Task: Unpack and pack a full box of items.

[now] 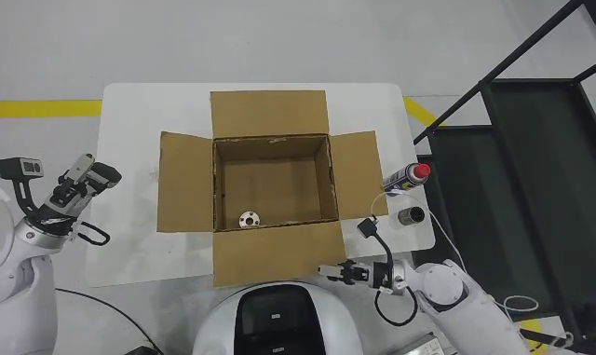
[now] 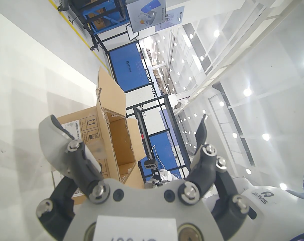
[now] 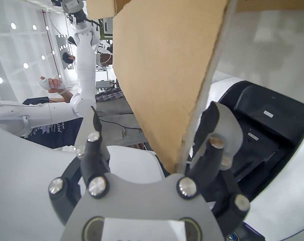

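At table (image 1: 140, 122) centre: cardboard box (image 1: 270, 113), flaps spread; light, stiff, take by flap edge. Spray can (image 1: 407, 177) just beside, smooth, likely slippery. Small round item (image 1: 248, 219) inside, identity unclear. Right gripper (image 3: 152, 111) apart, astride near flap (image 1: 275, 252); left gripper (image 2: 126, 120) apart, empty.

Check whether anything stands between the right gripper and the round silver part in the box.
Yes. The near flap of the cardboard box runs between the open fingers of the right gripper, and its near wall rises behind; the round silver part lies just inside that wall.
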`<state>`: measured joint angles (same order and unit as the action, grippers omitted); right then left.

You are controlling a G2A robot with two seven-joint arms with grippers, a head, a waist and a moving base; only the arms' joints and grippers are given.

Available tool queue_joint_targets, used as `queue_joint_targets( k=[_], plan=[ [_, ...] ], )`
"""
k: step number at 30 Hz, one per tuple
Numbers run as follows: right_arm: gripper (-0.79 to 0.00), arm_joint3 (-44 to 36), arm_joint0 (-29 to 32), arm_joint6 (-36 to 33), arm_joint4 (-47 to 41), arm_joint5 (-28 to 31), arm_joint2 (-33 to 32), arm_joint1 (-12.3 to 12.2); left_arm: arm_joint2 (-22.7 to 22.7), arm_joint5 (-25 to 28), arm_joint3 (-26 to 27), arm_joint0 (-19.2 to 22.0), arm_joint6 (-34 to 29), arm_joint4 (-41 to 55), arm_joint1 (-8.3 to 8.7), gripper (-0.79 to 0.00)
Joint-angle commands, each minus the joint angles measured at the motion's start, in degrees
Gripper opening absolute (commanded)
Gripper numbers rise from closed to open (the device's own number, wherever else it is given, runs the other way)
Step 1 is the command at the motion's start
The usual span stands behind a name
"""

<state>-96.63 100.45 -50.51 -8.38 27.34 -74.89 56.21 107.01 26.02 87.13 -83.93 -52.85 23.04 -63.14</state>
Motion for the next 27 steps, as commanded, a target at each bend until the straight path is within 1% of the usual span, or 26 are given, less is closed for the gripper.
queue_joint_targets(
  k=[1, 9, 20, 27],
  plan=[
    [-0.785, -0.2, 0.5, 0.7, -0.1, 0.3, -0.8, -0.1, 0.0, 0.0, 0.0, 0.0, 0.0, 0.0, 0.0, 0.0],
    [-0.785, -1.2, 1.9, 2.6, -2.4, -0.1, -1.4, -0.3, 0.0, 0.0, 0.0, 0.0, 0.0, 0.0, 0.0, 0.0],
    [-0.785, -4.2, 3.4, 0.5, -14.5, 1.2, -1.6, -0.3, 0.0, 0.0, 0.0, 0.0, 0.0, 0.0, 0.0, 0.0],
    [-0.785, -5.0, 3.7, -0.5, -23.3, -0.6, -1.4, -0.1, 0.0, 0.0, 0.0, 0.0, 0.0, 0.0, 0.0, 0.0]
  ],
)
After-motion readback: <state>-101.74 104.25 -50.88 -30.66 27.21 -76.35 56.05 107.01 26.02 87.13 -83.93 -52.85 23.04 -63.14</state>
